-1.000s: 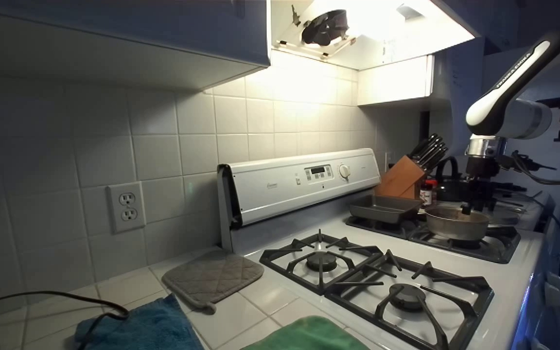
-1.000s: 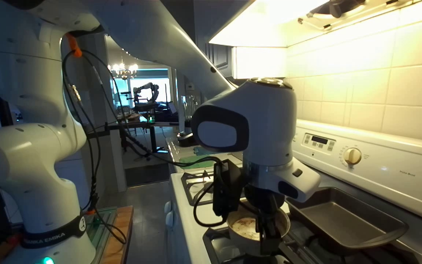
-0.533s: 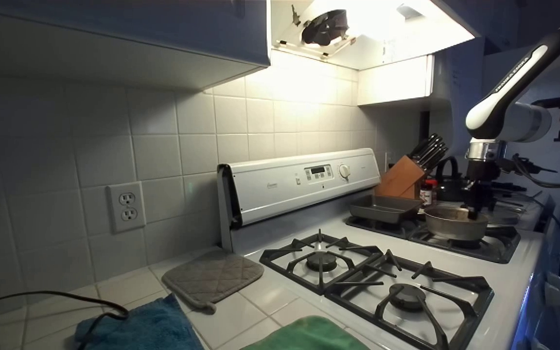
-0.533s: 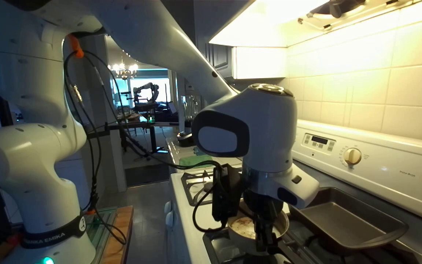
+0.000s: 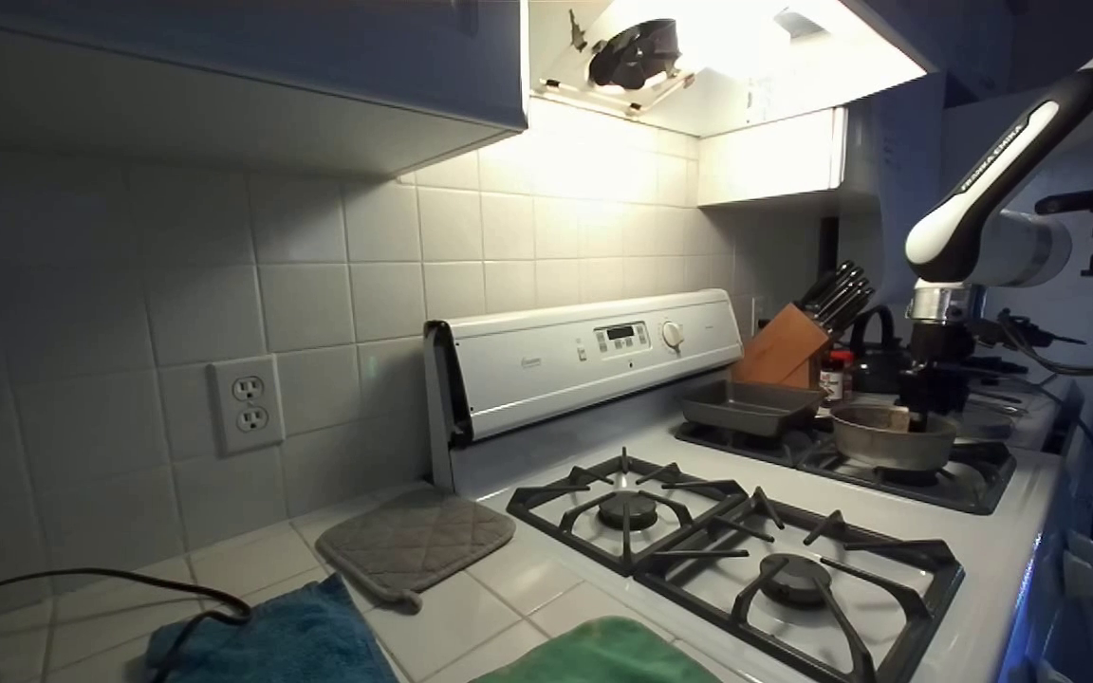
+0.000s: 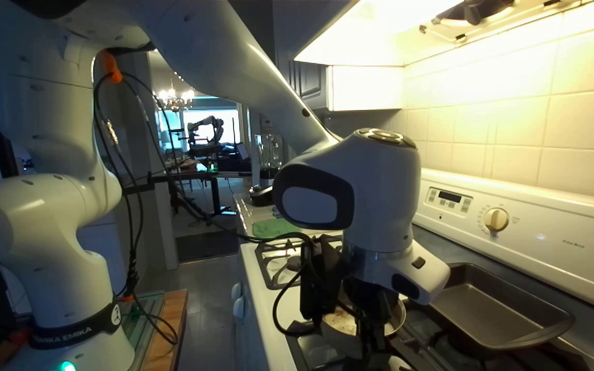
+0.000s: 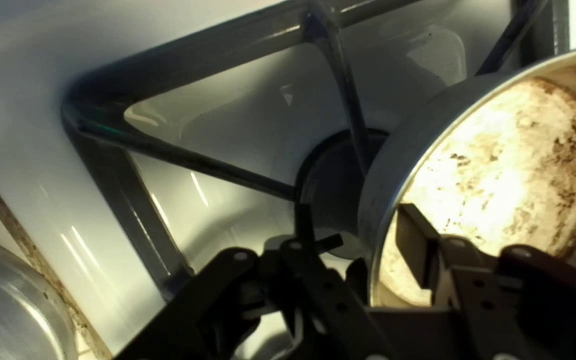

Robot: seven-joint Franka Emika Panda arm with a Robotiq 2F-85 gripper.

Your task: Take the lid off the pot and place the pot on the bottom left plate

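Note:
The grey metal pot (image 5: 893, 441) stands uncovered on a far grate in an exterior view; its stained inside (image 7: 508, 170) fills the right of the wrist view. My gripper (image 7: 368, 250) is open over its near rim. One finger is inside the pot, the other outside. The gripper also shows at the pot in both exterior views (image 5: 917, 408) (image 6: 372, 342). A round shiny piece (image 7: 8, 310) on the counter may be the lid; its knob is not visible. The bottom left plate (image 5: 798, 579) is the near front burner, with nothing on it.
A rectangular baking pan (image 5: 753, 410) sits on the grate beside the pot. A knife block (image 5: 784, 346) stands behind it. A grey pot holder (image 5: 418, 541), a blue towel (image 5: 290, 636) and a green cloth (image 5: 603, 655) lie on the near counter. The hood hangs above.
My gripper has moved down to the pot, so that its fingers are now lower, around the rim. The pot stays on the same grate.

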